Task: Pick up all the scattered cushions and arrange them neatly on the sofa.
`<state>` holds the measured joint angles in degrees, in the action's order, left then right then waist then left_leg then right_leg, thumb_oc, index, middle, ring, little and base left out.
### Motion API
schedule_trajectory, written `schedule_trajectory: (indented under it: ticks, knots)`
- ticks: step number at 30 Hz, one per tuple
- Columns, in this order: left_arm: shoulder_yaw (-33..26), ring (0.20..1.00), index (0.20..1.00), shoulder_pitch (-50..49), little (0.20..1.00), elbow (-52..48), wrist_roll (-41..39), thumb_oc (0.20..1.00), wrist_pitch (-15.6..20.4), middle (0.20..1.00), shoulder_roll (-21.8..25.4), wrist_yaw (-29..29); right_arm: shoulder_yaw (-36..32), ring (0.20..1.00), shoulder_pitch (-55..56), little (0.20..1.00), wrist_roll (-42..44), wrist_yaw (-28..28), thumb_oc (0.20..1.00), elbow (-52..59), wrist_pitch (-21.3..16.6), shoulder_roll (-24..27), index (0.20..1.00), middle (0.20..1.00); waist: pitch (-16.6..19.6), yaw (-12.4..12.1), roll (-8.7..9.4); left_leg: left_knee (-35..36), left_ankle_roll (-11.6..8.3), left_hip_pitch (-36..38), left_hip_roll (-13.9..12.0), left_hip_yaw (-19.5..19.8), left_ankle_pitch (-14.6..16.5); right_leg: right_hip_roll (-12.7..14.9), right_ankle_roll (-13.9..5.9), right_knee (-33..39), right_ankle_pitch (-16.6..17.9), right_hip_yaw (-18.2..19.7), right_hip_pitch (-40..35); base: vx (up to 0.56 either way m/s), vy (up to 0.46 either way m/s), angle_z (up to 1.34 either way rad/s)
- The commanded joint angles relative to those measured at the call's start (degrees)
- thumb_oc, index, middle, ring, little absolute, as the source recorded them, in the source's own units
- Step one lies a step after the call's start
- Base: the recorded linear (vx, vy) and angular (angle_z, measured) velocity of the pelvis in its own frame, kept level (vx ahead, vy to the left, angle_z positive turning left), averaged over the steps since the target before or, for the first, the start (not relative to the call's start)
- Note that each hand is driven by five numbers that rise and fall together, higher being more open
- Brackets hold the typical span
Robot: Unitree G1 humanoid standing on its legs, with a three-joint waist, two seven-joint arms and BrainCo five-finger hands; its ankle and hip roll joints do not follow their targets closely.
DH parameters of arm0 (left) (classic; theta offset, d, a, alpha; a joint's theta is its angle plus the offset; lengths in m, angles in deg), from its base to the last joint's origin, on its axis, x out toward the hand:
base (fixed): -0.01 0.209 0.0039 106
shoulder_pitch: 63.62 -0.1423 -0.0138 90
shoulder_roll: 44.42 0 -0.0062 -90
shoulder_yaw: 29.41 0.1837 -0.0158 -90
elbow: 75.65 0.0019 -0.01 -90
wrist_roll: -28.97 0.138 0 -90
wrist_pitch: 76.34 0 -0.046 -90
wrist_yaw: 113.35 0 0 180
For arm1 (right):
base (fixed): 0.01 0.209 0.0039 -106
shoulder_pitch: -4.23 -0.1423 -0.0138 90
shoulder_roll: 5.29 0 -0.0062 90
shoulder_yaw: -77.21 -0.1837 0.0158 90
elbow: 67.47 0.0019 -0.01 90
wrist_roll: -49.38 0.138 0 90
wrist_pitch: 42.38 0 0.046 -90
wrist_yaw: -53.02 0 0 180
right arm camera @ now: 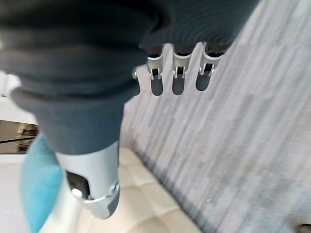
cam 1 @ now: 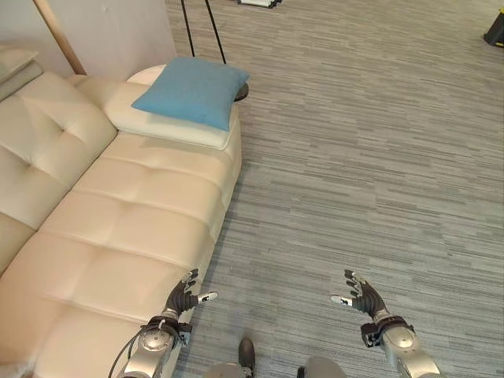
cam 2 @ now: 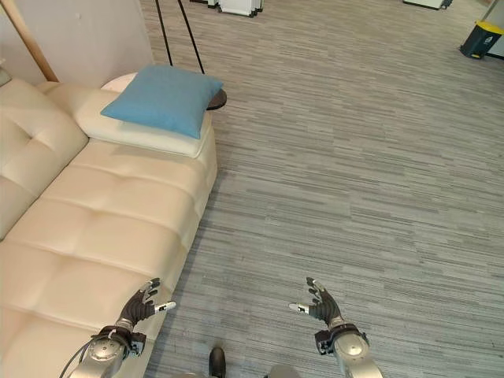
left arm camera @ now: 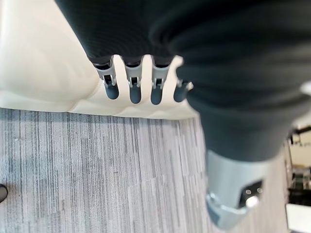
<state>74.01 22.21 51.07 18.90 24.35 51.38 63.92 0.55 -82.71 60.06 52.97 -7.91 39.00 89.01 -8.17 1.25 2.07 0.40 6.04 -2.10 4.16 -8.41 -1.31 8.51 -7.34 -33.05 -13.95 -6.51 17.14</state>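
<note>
I'm holding both the left hand (cam 1: 183,299) and right hand (cam 1: 361,294) wide and empty, well clear of the blue cushion (cam 1: 192,90) overhanging the cream sofa (cam 1: 118,228)'s armrest.

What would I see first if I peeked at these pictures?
A bright blue cushion sits on the far arm of a big cream sofa. Near the bottom, the left hand and right hand are open, holding nothing, over the sofa's edge and the grey floor.
</note>
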Motion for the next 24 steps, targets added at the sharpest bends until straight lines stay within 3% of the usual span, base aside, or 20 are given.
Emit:
schedule_trajectory:
  ticks: [1,5,9,10,12,14,16,19,20,23,24]
  knots:
    - [-1.09,1.0,1.0,-1.17,1.0,-3.7,0.66,1.0,1.94,1.0,1.2,-0.41,-0.09,1.0,-0.8,1.0,0.12,0.4,1.0,1.76,-1.86,1.94,1.0,1.0,-1.41,0.35,1.11,-7.07,-3.2,1.11,-3.22,0.97,10.36,-0.18,-1.35,17.35,13.85,-2.18,-2.63,0.3,-0.09,0.11]
    - [-1.31,1.0,1.0,-0.21,1.0,-3.46,1.51,1.0,2.07,1.0,0.54,-0.59,0.16,1.0,-1.33,1.0,-0.76,0.84,1.0,1.6,-1.38,2.14,1.0,1.0,-2.34,1.96,1.14,-6.35,-4.72,5.64,-2.83,2.03,12.85,0.75,-3.08,27.49,17.37,-3.04,0.97,0.33,-0.153,0.04]
    - [-0.69,1.0,1.0,-0.25,1.0,-2.7,2.07,1.0,2.39,1.0,-0.1,-0.16,-0.27,1.0,-0.14,1.0,-0.57,0.18,1.0,1.67,-1.49,2.4,1.0,1.0,-1.35,2.7,1.09,-7.35,-6.25,8.42,-3.25,3.75,13.91,0.89,-2.47,26.76,17.93,-2.5,-1.01,0.35,-0.21,0.3]
    - [-0.62,1.0,1.0,-0.39,1.0,-1.77,1.87,1.0,2.4,1.0,-0.78,-0.12,-0.85,1.0,0.2,1.0,-0.61,0.26,1.0,1.28,-1.66,2.94,1.0,1.0,-0.76,2.67,0.58,-10.12,-8.28,8.6,-5.24,3.99,12.01,0.27,-1.59,25.86,17.94,-2.75,-2.19,0.32,-0.288,0.72]
    - [-0.23,1.0,1.0,-0.23,1.0,-0.18,1.46,1.0,2.53,1.0,-1.38,-0.21,-1.37,1.0,1.11,1.0,0.06,0.43,1.0,1.48,-2.37,3.58,1.0,1.0,0.05,2.97,0.23,-16.18,-10.11,5.67,-6.63,4.48,7.42,-0.99,0.16,27.01,16.88,-3.26,-4.81,0.33,-0.34,0.77]
    - [-0.2,1.0,1.0,0.18,1.0,0.4,0.75,1.0,2.2,1.0,-1.72,-0.19,-1.87,1.0,1.77,1.0,0.65,0.62,1.0,1.9,-2.19,4.69,1.0,1.0,-0.06,2.64,0.27,-27.24,-11.69,1.37,-8.98,4.58,0.6,-2.74,3.42,27.05,13.16,-3.92,-8.93,0.36,-0.372,0.37]
    - [-0.17,1.0,1.0,0.69,1.0,0.69,0.24,1.0,2.16,1.0,-1.87,-0.45,-2.05,1.0,1.82,1.0,0.84,1.05,1.0,1.46,-2.09,4.93,1.0,1.0,-0.63,2.23,0.76,-29.45,-10.89,-1.73,-10.09,3.06,0.54,-3.03,4.38,27.48,11.56,-3.82,-11.17,0.29,-0.241,0.03]
    - [0.4,1.0,1.0,0.92,1.0,0.67,0.67,1.0,1.92,1.0,-1.84,-0.43,-2.54,1.0,2.23,1.0,0.9,1.22,1.0,1.67,-2.17,5.31,1.0,1.0,-0.98,1.26,1.54,-25.15,-9.31,-6.95,-8.77,1.63,3.5,-3.53,4.3,28.75,10.02,-3.52,-14.19,0.31,-0.121,0.07]
    - [0.6,1.0,1.0,0.64,1.0,0.52,1.0,1.0,1.75,1.0,-1.82,-0.46,-2.58,1.0,2.29,1.0,0.69,1.56,1.0,1.32,-2.09,5.45,1.0,1.0,-1.39,0.39,1.49,-18.85,-8.88,-10.16,-8.54,0.49,3.94,-4.15,4.04,28.79,8.22,-3.32,-15.91,0.39,-0.049,-0.12]
    - [0.26,1.0,1.0,-0.44,1.0,0.49,1.21,1.0,1.45,1.0,-1.84,-0.8,-1.87,1.0,1.88,1.0,0.04,2.07,1.0,0.46,-1.98,5.03,1.0,1.0,-1.43,-1.98,0.67,-5.42,-10.14,-14.31,-8.79,1.99,-3.29,-7.0,3.65,28.45,4.74,-2.26,-20.39,0.54,0.018,-0.24]
    - [-0.11,1.0,1.0,-0.69,1.0,0.96,1.19,1.0,1.29,1.0,-1.98,-0.76,-1.94,1.0,2.04,1.0,-0.24,1.84,1.0,0.25,-1.83,4.76,1.0,1.0,-1.18,-2.42,0.52,-2.25,-10.42,-15.56,-9.81,1.01,-4.46,-7.53,3.34,27.86,3.18,-1.64,-22.38,0.53,0.062,-0.38]
